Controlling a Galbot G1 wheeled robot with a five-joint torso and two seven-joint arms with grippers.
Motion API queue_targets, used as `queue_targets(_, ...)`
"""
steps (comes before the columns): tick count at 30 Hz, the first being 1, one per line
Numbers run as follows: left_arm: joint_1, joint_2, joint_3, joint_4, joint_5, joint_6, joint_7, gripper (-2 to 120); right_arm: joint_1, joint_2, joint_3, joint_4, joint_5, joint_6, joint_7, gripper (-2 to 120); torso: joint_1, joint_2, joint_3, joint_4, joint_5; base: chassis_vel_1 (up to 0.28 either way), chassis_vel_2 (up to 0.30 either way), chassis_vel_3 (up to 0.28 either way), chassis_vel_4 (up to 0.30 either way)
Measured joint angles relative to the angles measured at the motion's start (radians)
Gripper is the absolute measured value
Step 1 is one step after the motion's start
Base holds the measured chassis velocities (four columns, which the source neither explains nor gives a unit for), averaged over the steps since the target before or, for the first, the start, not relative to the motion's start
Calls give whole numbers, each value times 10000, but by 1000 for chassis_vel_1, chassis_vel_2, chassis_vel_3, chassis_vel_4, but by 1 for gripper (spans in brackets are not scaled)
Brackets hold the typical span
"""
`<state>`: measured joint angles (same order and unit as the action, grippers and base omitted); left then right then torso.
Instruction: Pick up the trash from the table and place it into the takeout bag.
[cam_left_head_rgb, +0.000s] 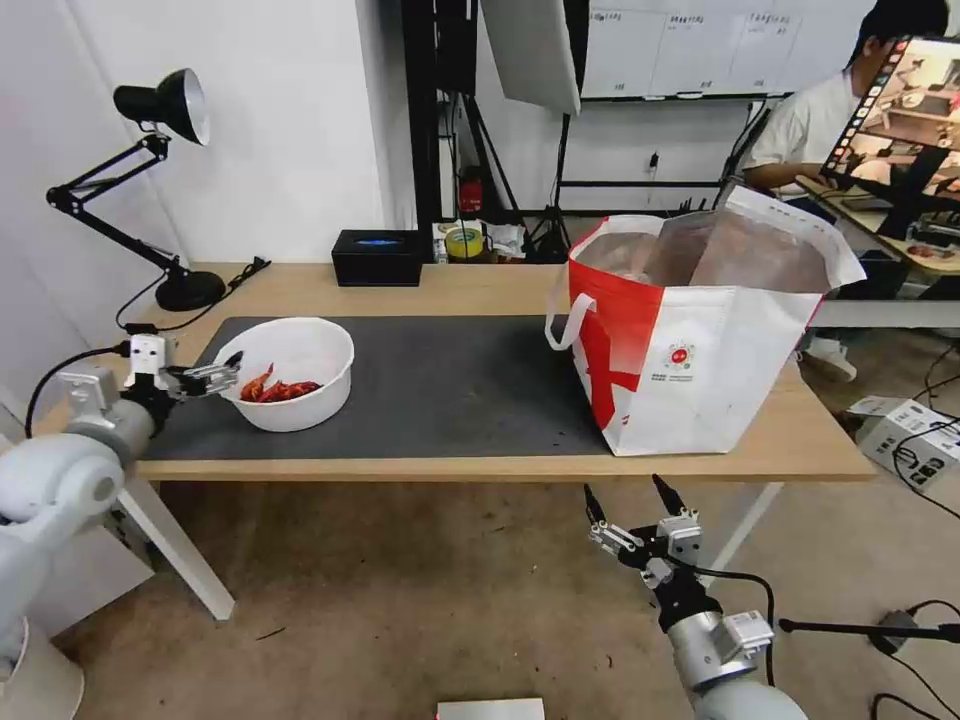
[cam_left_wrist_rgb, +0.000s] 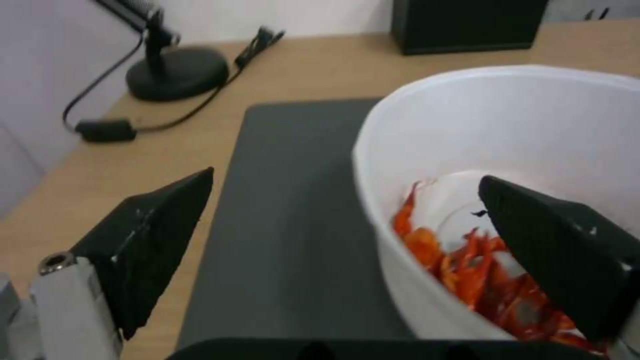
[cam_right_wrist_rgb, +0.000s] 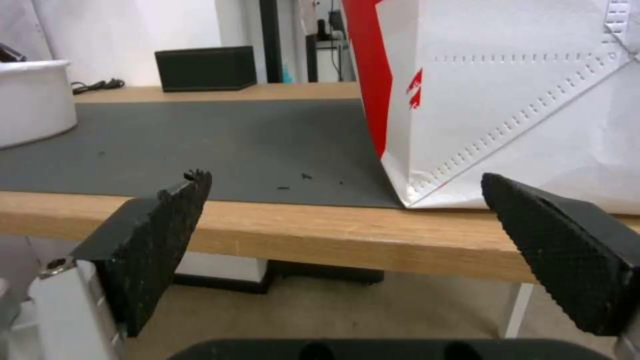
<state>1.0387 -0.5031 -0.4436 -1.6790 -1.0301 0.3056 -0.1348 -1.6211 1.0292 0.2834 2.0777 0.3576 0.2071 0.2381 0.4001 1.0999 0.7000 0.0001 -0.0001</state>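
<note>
The white bowl (cam_left_head_rgb: 288, 372) with red crayfish shells (cam_left_head_rgb: 277, 388) is seen on the dark grey mat (cam_left_head_rgb: 450, 385), toward the robot's left side of the worktop (cam_left_head_rgb: 480, 290). The left tool (cam_left_head_rgb: 232, 368) is held at the bowl's near-left rim with its jaws wide apart. In the left wrist view one finger (cam_left_wrist_rgb: 567, 255) is placed inside the bowl (cam_left_wrist_rgb: 507, 150) above the shells (cam_left_wrist_rgb: 480, 270), and the other finger (cam_left_wrist_rgb: 150, 240) is outside over the mat (cam_left_wrist_rgb: 300, 210), so the wall is straddled but not yet gripped. Nothing is held.

The takeout bag (cam_left_head_rgb: 700, 340) is stood open on the right part of the worktop, partly on the mat, well apart from the bowl. The right tool (cam_left_head_rgb: 628, 505) is parked in front of the worktop's front edge, just before the bag, jaws spread wide and empty.

Several risks can be judged from here. A thin plastic wall pinched at one side only may flex or slip out of the pads (the bowl looks light and smooth). Once lifted by its rim, the bowl may be tilted by its own weight, and shells may be spilled onto the mat. The inner finger may also be pressed into the shells as the jaws are shut. On the way across, the bag's upright flaps could be caught by the bowl and the bag pushed over.
</note>
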Motion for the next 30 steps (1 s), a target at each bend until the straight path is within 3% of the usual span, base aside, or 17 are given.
queue_targets(6,-528,43,156,379,-1806,1198,-122,100,0,0,0,0,0,0,0,100,0,0,0,-1,0,0,0,0,0)
queue_targets(10,-800,37,302,497,-2276,1734,-322,100,0,0,0,0,0,0,0,100,0,0,0,0,0,0,0,0,0)
queue_targets(17,-1923,-222,871,811,-3861,3111,-1961,100,1,0,0,0,0,0,0,100,0,0,0,-3,2,0,0,0,0)
queue_targets(30,-2946,-350,1599,1286,-4750,3751,-2423,100,0,0,0,0,0,0,0,100,-1,0,0,-2,1,0,0,0,0)
